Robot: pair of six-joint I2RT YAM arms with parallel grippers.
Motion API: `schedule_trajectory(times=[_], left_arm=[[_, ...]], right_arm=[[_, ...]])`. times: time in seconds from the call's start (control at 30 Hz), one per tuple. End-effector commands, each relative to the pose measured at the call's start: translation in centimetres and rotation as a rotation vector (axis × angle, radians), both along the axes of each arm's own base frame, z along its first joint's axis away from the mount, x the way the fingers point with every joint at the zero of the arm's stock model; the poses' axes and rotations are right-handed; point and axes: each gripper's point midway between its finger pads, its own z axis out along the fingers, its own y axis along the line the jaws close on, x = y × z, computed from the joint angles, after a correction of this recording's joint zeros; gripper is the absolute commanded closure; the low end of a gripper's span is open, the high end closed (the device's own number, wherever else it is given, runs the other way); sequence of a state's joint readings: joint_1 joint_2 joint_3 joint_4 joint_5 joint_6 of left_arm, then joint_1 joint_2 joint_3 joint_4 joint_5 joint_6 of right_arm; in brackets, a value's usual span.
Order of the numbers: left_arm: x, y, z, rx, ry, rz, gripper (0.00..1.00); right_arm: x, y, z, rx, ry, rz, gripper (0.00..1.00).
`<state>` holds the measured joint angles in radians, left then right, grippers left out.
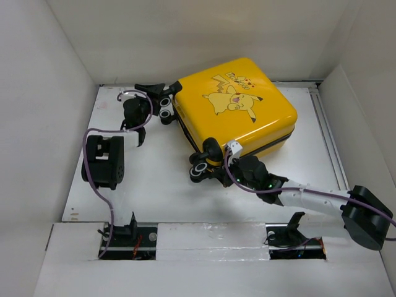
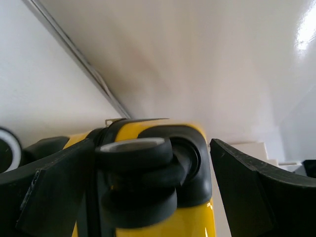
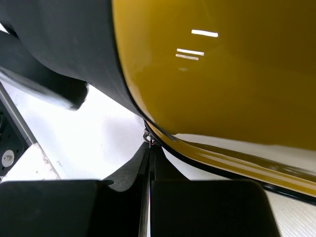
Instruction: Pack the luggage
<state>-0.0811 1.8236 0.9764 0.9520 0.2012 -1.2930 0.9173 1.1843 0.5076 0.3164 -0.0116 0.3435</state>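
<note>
At the far left corner of the suitcase [image 1: 238,105], left fingers [image 2: 256,192] spread wide, one on each side of a caster wheel [image 2: 136,148], not closed on it. Suitcase itself flat and shut on the tabletop [image 1: 154,179], print side up, toward the far middle and right. Along its near edge, right fingers [image 3: 207,207] pressed tight together, tips at the dark seam [image 3: 222,158]; something small and metallic at the tips, perhaps the zip pull, too small to tell for sure.

Likely trouble, left first. Risk of the wheel swivelling or rolling under a squeeze, hence a poor brace for the case. Further right: glossy shell, no firm hold anywhere, so a real chance of dragging or spinning the whole case across the tabletop with any pull, instead of working the seam. At the right fingers: a thin pinch, easy to lose; danger of slipping off or jamming by tugging at an angle to the seam. Inside hidden; contents unknown.
</note>
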Motion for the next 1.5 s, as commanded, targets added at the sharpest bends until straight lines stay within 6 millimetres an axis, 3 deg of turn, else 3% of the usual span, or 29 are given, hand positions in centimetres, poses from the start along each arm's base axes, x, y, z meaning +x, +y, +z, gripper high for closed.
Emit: schedule_trajectory(times=[0.0, 0.13, 0.17, 0.23, 0.27, 0.3, 0.33, 0.53, 0.57, 0.6, 0.63, 0.77, 0.8, 0.87, 1.0, 1.03, 1.1, 1.17, 1.2, 1.33, 1.37, 1.47], left_arm=[[1.6, -0.6, 2.3, -0.075, -0.079, -0.044, 0.0], [2.6, -0.9, 1.6, -0.115, -0.083, -0.056, 0.0], [2.6, -0.9, 2.4, -0.131, -0.103, -0.058, 0.02], [3.2, -0.7, 1.7, -0.144, -0.101, -0.046, 0.06], [3.3, -0.7, 2.8, -0.146, -0.133, -0.048, 0.11], [3.3, -1.3, 2.3, -0.155, -0.127, -0.058, 0.2], [3.4, -1.3, 3.1, -0.168, -0.145, -0.06, 0.25], [4.3, -1.7, 3.4, -0.189, -0.169, -0.063, 0.48], [4.2, -1.7, 3.9, -0.199, -0.184, -0.066, 0.64], [4.2, -2.3, 3.6, -0.2, -0.186, -0.075, 0.72], [3.9, -2.2, 3.8, -0.211, -0.201, -0.078, 1.0], [2.6, -1.2, 4.9, -0.204, -0.253, -0.052, 1.0], [1.9, -1.1, 4.1, -0.193, -0.239, -0.049, 1.0], [0.3, 0.4, 5.9, -0.159, -0.305, -0.024, 1.0], [-3.3, 2.3, 6.1, -0.096, -0.335, 0.03, 1.0], [-4.5, 3.0, 4.3, -0.093, -0.295, 0.05, 1.0], [-7.0, 3.2, 5.5, -0.098, -0.343, 0.06, 1.0], [-9.6, 2.7, 3.8, -0.089, -0.316, 0.049, 1.0], [-10.4, 2.2, 3.9, -0.092, -0.331, 0.037, 1.0], [-11.8, 1.4, 1.2, -0.064, -0.277, 0.012, 1.0], [-12.7, 1.3, 0.1, -0.061, -0.255, 0.004, 1.0], [-13.7, 0.8, -0.2, -0.055, -0.256, -0.028, 1.0]], right_arm=[[0.2, 2.0, 5.0, 0.156, -0.104, 0.056, 1.0], [-0.2, 2.1, 4.6, 0.154, -0.091, 0.063, 1.0], [-0.2, 2.1, 4.6, 0.154, -0.091, 0.063, 1.0], [-0.2, 2.1, 4.9, 0.161, -0.096, 0.063, 1.0], [-0.2, 2.1, 4.9, 0.161, -0.096, 0.063, 1.0], [-0.2, 2.1, 4.9, 0.161, -0.096, 0.063, 1.0], [-0.3, 2.0, 5.3, 0.168, -0.102, 0.063, 1.0], [-0.2, 1.6, 4.7, 0.156, -0.087, 0.043, 1.0], [-0.1, 1.5, 5.1, 0.162, -0.095, 0.034, 1.0], [0.1, 1.3, 5.1, 0.16, -0.098, 0.021, 1.0], [0.4, 1.4, 5.7, 0.169, -0.108, 0.012, 1.0], [0.9, 1.4, 7.2, 0.19, -0.139, 0.039, 1.0], [1.6, 0.8, 8.2, 0.209, -0.151, 0.036, 1.0], [2.3, -0.2, 9.1, 0.227, -0.172, 0.042, 1.0], [4.3, -2.8, 10.2, 0.219, -0.191, 0.016, 1.0], [5.2, -3.5, 10.9, 0.216, -0.205, -0.004, 1.0], [5.9, -4.1, 11.2, 0.191, -0.223, -0.01, 1.0], [6.7, -4.9, 12.5, 0.188, -0.247, -0.014, 1.0], [7.3, -5.1, 12.5, 0.172, -0.256, -0.013, 1.0], [8.1, -6.2, 13.0, 0.141, -0.251, -0.012, 1.0], [8.6, -7.2, 12.7, 0.132, -0.247, -0.049, 1.0], [7.5, -9.8, 11.2, 0.121, -0.246, -0.109, 1.0]])
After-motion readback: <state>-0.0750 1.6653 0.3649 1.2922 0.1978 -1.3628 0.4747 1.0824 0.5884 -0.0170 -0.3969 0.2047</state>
